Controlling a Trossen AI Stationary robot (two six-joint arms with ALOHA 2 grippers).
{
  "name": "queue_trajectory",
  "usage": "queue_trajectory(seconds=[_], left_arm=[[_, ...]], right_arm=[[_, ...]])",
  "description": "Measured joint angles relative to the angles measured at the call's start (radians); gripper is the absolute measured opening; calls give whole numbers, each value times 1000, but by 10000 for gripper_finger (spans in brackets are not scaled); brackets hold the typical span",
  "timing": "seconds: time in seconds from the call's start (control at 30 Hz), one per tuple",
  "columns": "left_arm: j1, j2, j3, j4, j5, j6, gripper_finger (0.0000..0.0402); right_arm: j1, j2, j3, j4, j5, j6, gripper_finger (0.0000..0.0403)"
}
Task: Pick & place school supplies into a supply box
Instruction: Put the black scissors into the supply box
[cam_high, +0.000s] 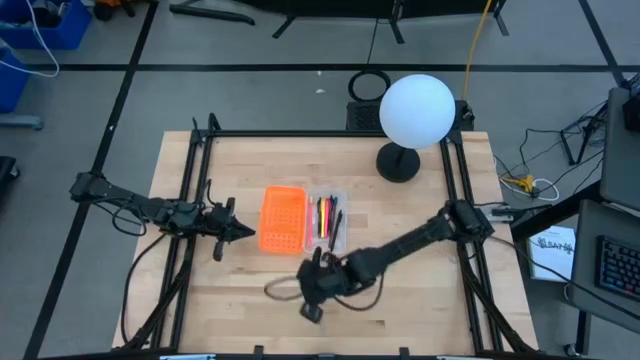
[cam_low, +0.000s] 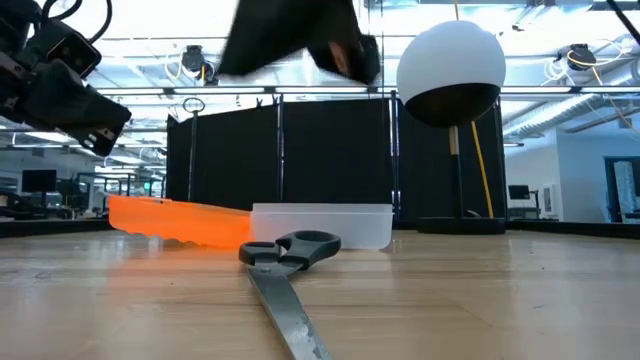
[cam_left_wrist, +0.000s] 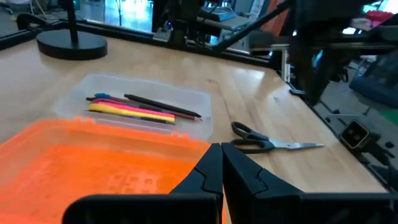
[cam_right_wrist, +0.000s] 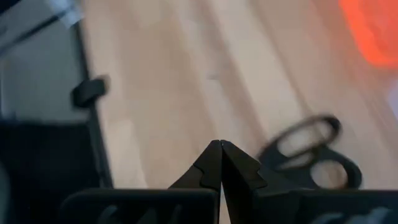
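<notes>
Right gripper (cam_right_wrist: 221, 155), fingers pressed together on nothing, hangs above the scissors (cam_low: 290, 250), which lie flat on the table's bare wood toward its front edge, just in front of the clear box (cam_left_wrist: 199, 102). Pens and pencils (cam_left_wrist: 140, 109) already lie in the box beside the orange tray (cam_high: 282, 218), so by this showing only the scissors remain. Right arm reaches low from the table's right edge; left gripper (cam_left_wrist: 222, 171), likewise closed and empty, waits by the orange tray's left side.

Apart from the dark writing on the white sheet to the right of the table, no text, label, brand, number or sign can be read in any view; nothing legible shows on the bench (cam_high: 400, 220), the supplies, or the room behind.
</notes>
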Motion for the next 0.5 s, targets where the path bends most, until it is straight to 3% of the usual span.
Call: queue_trajectory(seconds=[0.1,0.27,0.5], left_arm=[[0,1,0,-1,-5,14,8],[0,1,0,-6,-46,33,8],[0,1,0,-10,-47,120,8]], right_arm=[[-49,0,-38,1,-5,149,0],[-109,1,-86,15,-109,275,6],[-124,0,-100,47,-160,506,73]])
